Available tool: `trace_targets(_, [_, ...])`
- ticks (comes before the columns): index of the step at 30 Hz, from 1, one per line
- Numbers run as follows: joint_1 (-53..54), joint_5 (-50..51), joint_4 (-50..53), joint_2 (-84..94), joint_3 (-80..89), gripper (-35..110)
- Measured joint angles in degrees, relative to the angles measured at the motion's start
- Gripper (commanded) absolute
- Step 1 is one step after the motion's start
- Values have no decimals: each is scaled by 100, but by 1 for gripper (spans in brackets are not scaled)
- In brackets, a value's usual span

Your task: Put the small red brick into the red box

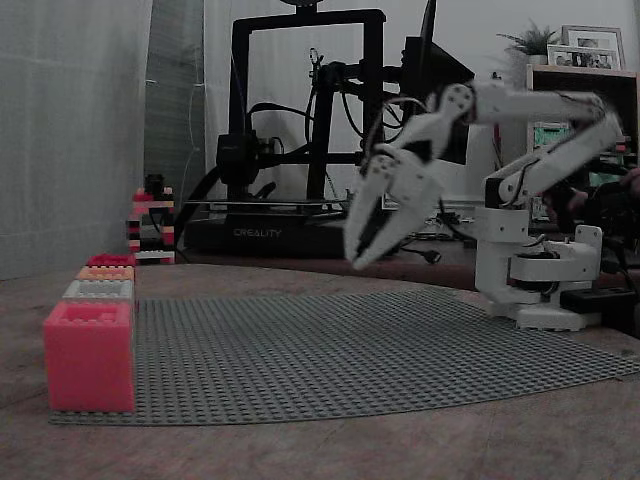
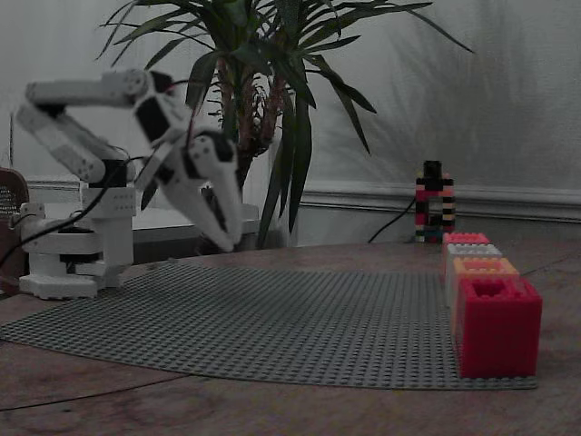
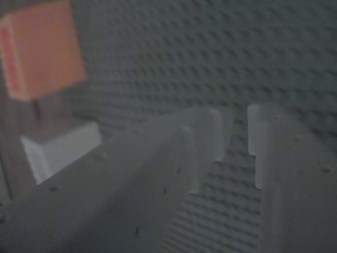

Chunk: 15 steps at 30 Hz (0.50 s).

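Observation:
The red box (image 1: 110, 260) is the farthest in a row of brick boxes along the grey baseplate's (image 1: 350, 350) edge; in another fixed view the red box (image 2: 465, 238) sits at the right, behind the others. The small red brick is out of view. My white gripper (image 1: 355, 260) hangs well above the middle of the plate, pointing down, far from the boxes. It also appears as the gripper (image 2: 231, 243) at the left in another fixed view. In the wrist view the gripper (image 3: 239, 132) is shut, with a thin slit at the tips and nothing held.
A big pink-coral box (image 1: 88, 355) stands nearest the camera, followed by a white box (image 1: 98, 290) and an orange box (image 1: 105, 272). A striped brick tower (image 1: 150, 225) stands beyond the row. The arm's base (image 1: 535, 270) is at the plate's right.

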Motion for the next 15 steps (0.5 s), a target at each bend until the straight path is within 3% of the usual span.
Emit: trace_targets(15, [-114,624,1389,2681,1178,0])
